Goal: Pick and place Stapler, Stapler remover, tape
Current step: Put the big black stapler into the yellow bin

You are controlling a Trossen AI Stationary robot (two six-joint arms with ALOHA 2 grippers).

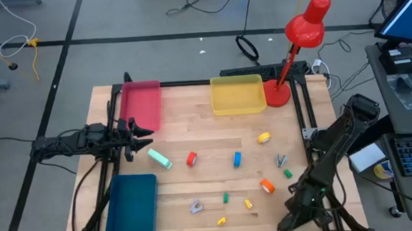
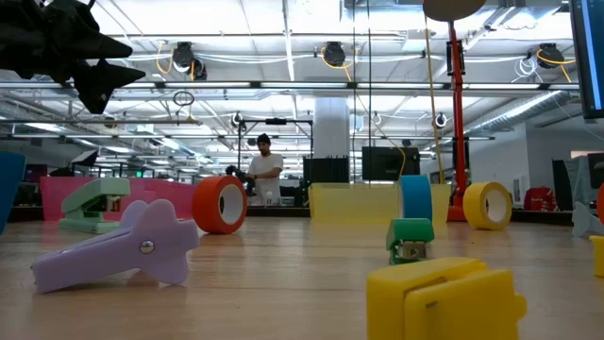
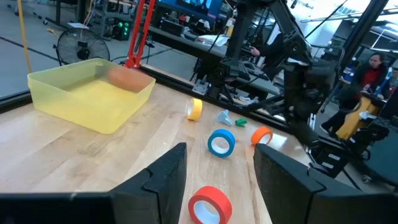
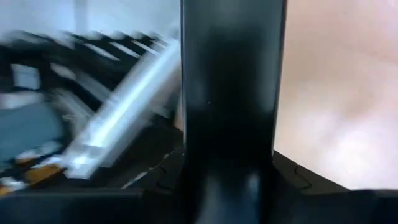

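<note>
A mint stapler [image 1: 160,159] lies on the wooden table near its middle left. A purple staple remover [image 1: 196,206] lies near the front edge, and a grey-blue one [image 1: 281,159] at the right. The tape rolls stand on edge: red [image 1: 191,158], blue [image 1: 237,159], yellow [image 1: 264,137] and orange [image 1: 268,186]. My left gripper [image 1: 141,130] hovers level over the table's left side beside the pink tray, open, with nothing between its fingers [image 3: 163,180]. My right gripper [image 1: 294,214] hangs at the table's near right corner; its wrist view is blurred and dark.
A pink tray [image 1: 141,105] and a yellow tray [image 1: 238,95] stand at the back, and a blue tray [image 1: 131,206] at the front left. A red desk lamp [image 1: 298,45] rises at the back right. Small green [image 1: 225,197] and yellow [image 1: 221,220] stapling tools are scattered near the front.
</note>
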